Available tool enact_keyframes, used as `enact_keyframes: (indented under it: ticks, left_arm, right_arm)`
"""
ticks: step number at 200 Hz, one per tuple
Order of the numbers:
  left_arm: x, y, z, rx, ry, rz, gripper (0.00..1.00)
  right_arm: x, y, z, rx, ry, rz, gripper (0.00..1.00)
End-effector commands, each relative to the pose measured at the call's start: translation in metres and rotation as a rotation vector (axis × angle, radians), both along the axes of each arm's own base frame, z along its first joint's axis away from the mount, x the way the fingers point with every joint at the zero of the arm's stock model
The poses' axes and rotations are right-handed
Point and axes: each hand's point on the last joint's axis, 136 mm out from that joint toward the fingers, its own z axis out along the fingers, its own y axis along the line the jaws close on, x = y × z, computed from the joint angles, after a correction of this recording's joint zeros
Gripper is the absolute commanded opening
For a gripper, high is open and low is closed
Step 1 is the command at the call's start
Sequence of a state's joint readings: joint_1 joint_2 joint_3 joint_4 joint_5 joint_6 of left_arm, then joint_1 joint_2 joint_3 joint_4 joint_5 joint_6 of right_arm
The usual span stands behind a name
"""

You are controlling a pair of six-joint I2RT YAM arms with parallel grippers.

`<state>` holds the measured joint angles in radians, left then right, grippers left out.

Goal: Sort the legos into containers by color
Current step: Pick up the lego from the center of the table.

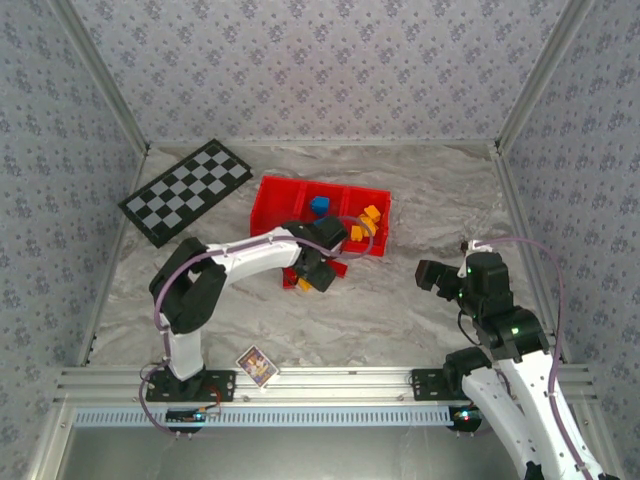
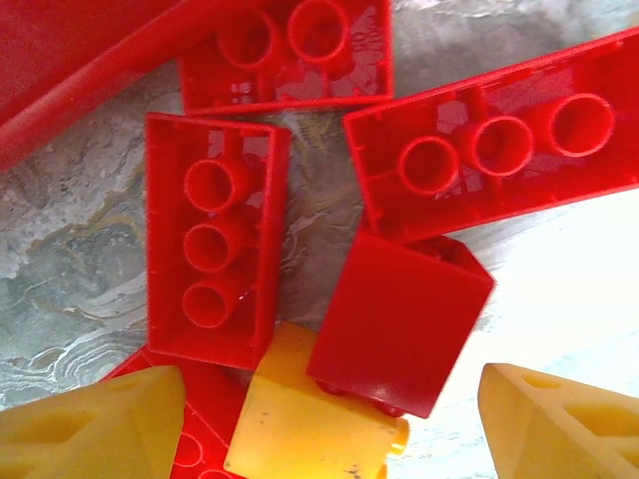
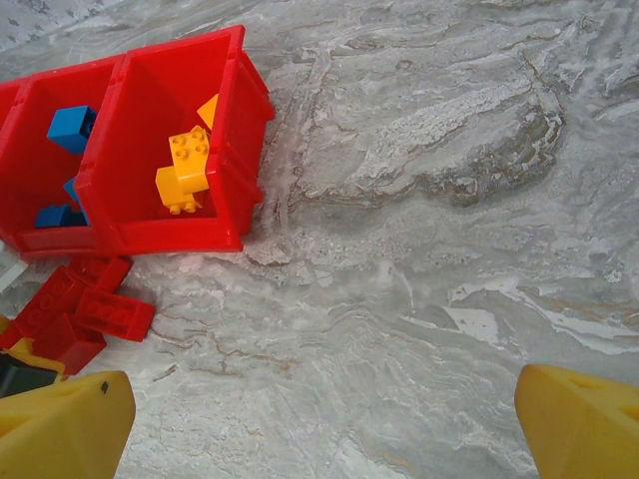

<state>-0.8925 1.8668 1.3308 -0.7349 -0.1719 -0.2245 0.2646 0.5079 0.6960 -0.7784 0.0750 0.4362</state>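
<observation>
**Marbled table: left gripper (image 1: 316, 272) open over loose red bricks (image 1: 335, 268) beside a red tray (image 1: 262, 205)**

Grey-white marbled tabletop (image 1: 430, 200) is enclosed by walls (image 1: 320, 60) papered in a small floral pattern. A shallow red tray with three side-by-side compartments lies towards the back of the table. Seen from above, its middle compartment holds blue bricks (image 1: 319, 206) and its right compartment holds orange-yellow bricks (image 1: 368, 218). A black-and-white checkered board (image 1: 185, 190) lies tilted to the left of the tray. A small printed card (image 1: 257, 365) lies near the left arm's base.

The left arm reaches across to the tray's near edge, where the red bricks lie in a loose pile on the table, touching or just beside the tray. The left wrist view looks straight down on this pile. Three red bricks lie upside down with their hollow tubes showing, and a fourth shows a smooth face. That fourth brick partly covers one yellow brick (image 2: 300, 429). The two yellow fingertips (image 2: 90, 424) of the left gripper stand wide apart at the bottom corners, with the yellow brick and the smooth red one between them. They are clamped on nothing.

The right gripper (image 3: 319, 424) hovers over bare table to the right of the tray, well apart from the pile. Its fingertips (image 3: 584, 419) are also spread wide, with nothing held.
</observation>
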Motion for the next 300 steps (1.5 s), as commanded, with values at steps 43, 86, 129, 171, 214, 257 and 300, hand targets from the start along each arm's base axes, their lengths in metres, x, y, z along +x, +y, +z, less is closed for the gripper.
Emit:
enact_keyframes:
  ticks: [43, 86, 129, 171, 214, 257, 300]
  left_arm:
    - [-0.008, 0.01, -0.004, 0.027, 0.047, 0.005, 0.68]
    - [-0.012, 0.013, -0.007, 0.027, 0.06, 0.04, 0.65]
    - [-0.018, 0.018, -0.013, 0.04, 0.076, 0.058, 0.62]
    - [-0.025, 0.018, -0.015, 0.047, 0.089, 0.056, 0.57]
    - [-0.029, 0.013, -0.014, 0.049, 0.091, 0.042, 0.51]
    - [-0.032, 0.011, -0.011, 0.065, 0.087, 0.04, 0.43]
    - [-0.032, 0.012, -0.007, 0.073, 0.075, 0.068, 0.34]
  right_arm:
    - [0.001, 0.0, -0.002, -0.002, 0.001, -0.005, 1.0]
    - [0.002, 0.0, -0.002, -0.002, 0.002, -0.008, 1.0]
    - [0.002, 0.0, -0.002, -0.001, 0.001, -0.006, 1.0]
    - [0.002, 0.0, -0.002, -0.002, 0.002, -0.007, 1.0]
    - [0.002, -0.001, -0.002, -0.002, 0.001, -0.01, 1.0]
    - [0.002, -0.001, -0.002, -0.001, 0.001, -0.008, 1.0]
    - [0.002, -0.001, -0.002, -0.002, 0.001, -0.011, 1.0]
